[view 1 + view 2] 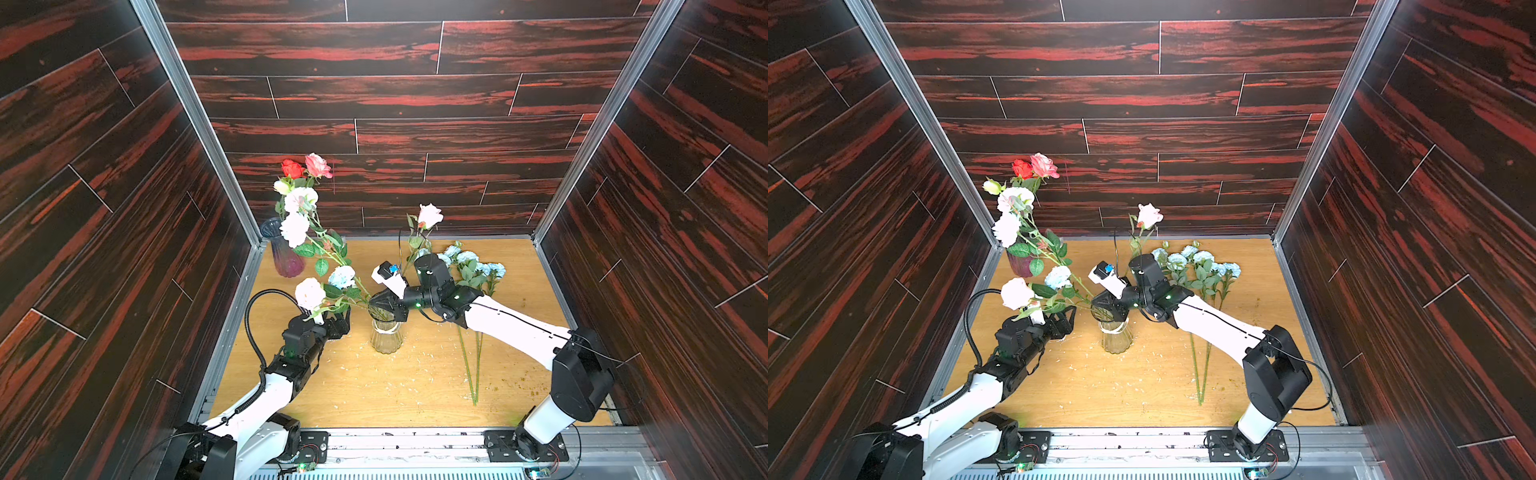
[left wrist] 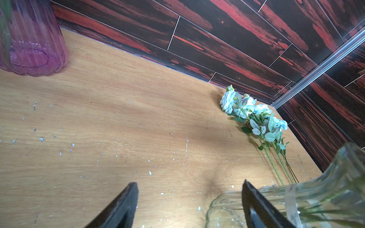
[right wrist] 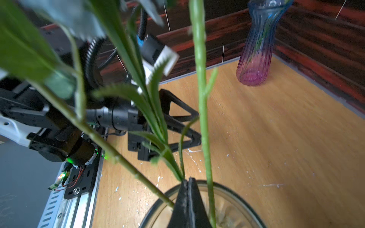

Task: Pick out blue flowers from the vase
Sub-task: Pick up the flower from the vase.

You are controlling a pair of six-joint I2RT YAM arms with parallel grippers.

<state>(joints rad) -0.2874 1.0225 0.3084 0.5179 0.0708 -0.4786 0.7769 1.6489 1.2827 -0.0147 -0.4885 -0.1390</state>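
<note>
- Right gripper [image 3: 188,181]: jaws pressed together at the clear vase's [image 1: 386,336] mouth, among green stems [image 3: 201,98]. I cannot tell whether one is pinched.
- Left gripper [image 2: 189,183]: spread wide, just beside that vase.
- Blue flowers [image 1: 473,266]: bunch lying on the table [image 1: 332,395], right of the vase.
- Blue bloom [image 1: 341,276]: among stems leaning left.
- Pink bloom [image 1: 309,293]: overhangs my left wrist.
- Purple vase [image 1: 284,253]: back-left corner.

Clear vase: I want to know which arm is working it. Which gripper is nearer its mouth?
Right. The right gripper sits shut over the mouth of the clear vase, among the stems; the left gripper stands open lower down, beside its body.
</note>
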